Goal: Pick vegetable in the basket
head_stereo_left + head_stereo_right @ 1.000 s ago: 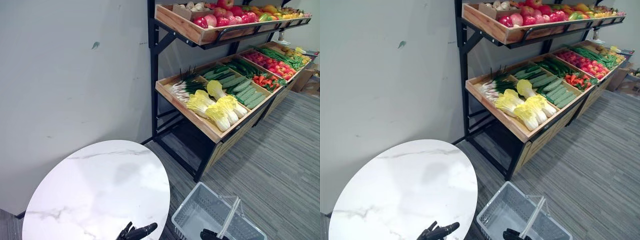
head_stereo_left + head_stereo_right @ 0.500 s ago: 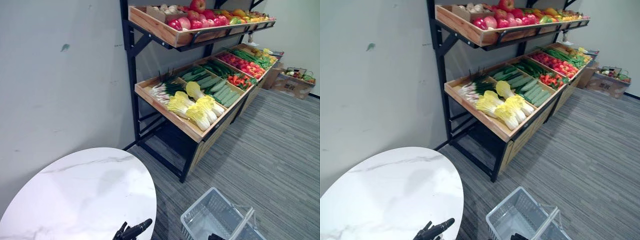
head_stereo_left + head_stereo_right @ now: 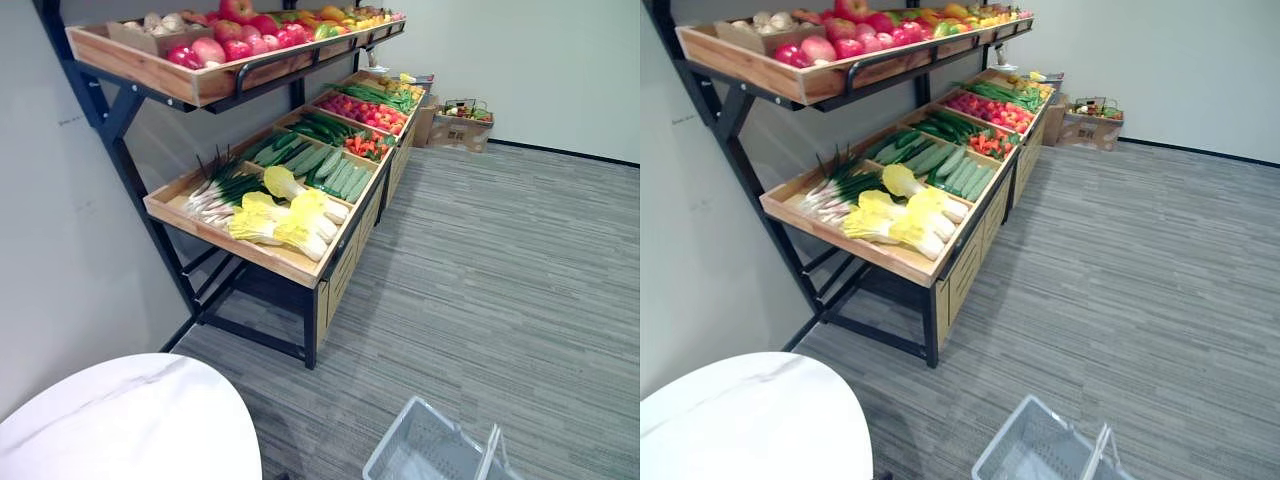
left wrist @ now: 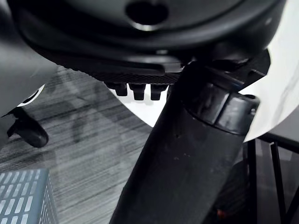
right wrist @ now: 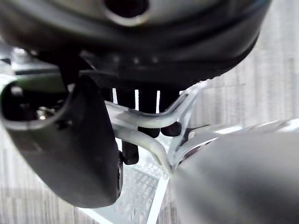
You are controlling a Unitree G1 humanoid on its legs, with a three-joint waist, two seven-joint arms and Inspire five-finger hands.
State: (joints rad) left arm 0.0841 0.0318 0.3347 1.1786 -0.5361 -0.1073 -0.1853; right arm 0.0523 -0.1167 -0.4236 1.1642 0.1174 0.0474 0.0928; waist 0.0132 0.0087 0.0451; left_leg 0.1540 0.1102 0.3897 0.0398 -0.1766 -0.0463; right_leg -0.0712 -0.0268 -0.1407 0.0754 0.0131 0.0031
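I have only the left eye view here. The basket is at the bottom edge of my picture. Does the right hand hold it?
Observer: Yes. In the right wrist view the right hand has its fingers curled round the handle of the basket.
Operator: Is anything inside it?
Observer: The stretch of mesh floor below the handle is bare; the rest is hidden from me.
Operator: And where is the left hand?
Observer: The left wrist view shows the left hand close to the edge of the white table, above the grey carpet, and I see nothing in it.
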